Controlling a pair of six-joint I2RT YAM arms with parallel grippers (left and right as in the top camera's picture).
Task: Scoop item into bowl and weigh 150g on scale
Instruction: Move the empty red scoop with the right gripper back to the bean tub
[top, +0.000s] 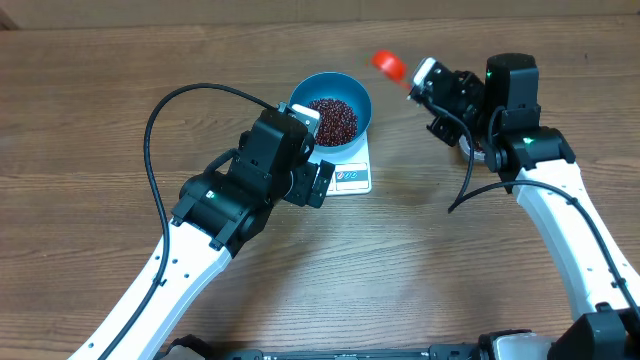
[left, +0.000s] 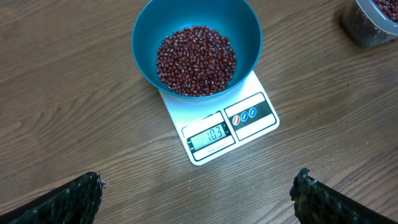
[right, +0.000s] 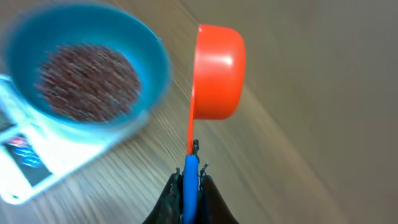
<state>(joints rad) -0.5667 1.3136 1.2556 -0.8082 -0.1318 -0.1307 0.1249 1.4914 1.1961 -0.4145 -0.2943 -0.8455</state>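
The blue bowl (top: 360, 92) stands on the white scale (top: 352, 178) and holds a heap of dark red beans (top: 331, 120). In the left wrist view the bowl (left: 245, 31), its beans (left: 196, 59) and the scale (left: 249, 118) lie ahead, and the display reads about 103. My left gripper (left: 198, 193) is open high above the table, at the left edge of the scale, with nothing between its fingers (left: 68, 199). My right gripper (right: 190, 180) is shut on the blue handle of an orange scoop (right: 217, 71). The scoop (top: 388, 65) hangs in the air to the right of the bowl (right: 155, 62), blurred.
A clear plastic tub (left: 370, 22) with more beans stands to the right of the scale, at the corner of the left wrist view. The left arm reaches in from the front left and the right arm from the front right, over a wooden tabletop (top: 420, 260).
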